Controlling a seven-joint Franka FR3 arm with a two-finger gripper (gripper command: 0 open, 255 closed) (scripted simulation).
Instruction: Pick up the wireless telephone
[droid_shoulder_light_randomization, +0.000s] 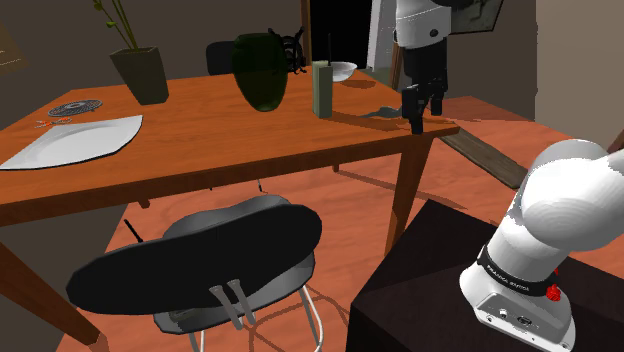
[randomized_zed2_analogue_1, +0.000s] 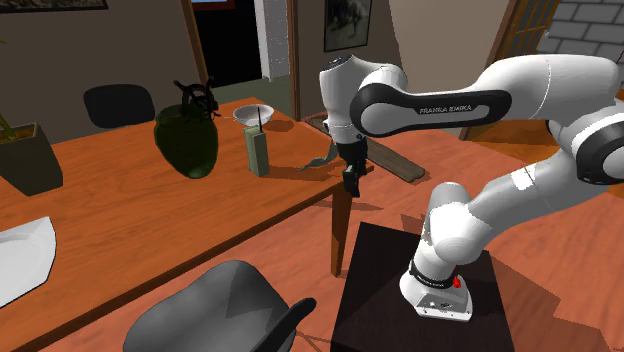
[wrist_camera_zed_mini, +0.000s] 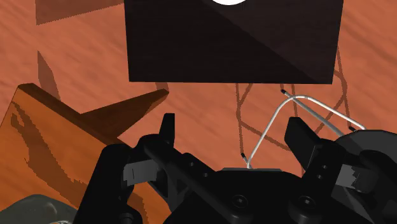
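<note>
Approach step: the gripper (droid_shoulder_light_randomization: 419, 108), wide open and empty, hangs at the tabletop (droid_shoulder_light_randomization: 250, 145) corner, well short of the grey telephone (droid_shoulder_light_randomization: 381, 108). Next, it likely must centre over it and descend.

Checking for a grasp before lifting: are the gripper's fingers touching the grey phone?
Apart. The wrist view shows the open gripper with bare floor between its fingers; the grey phone lies off to one side.
</note>
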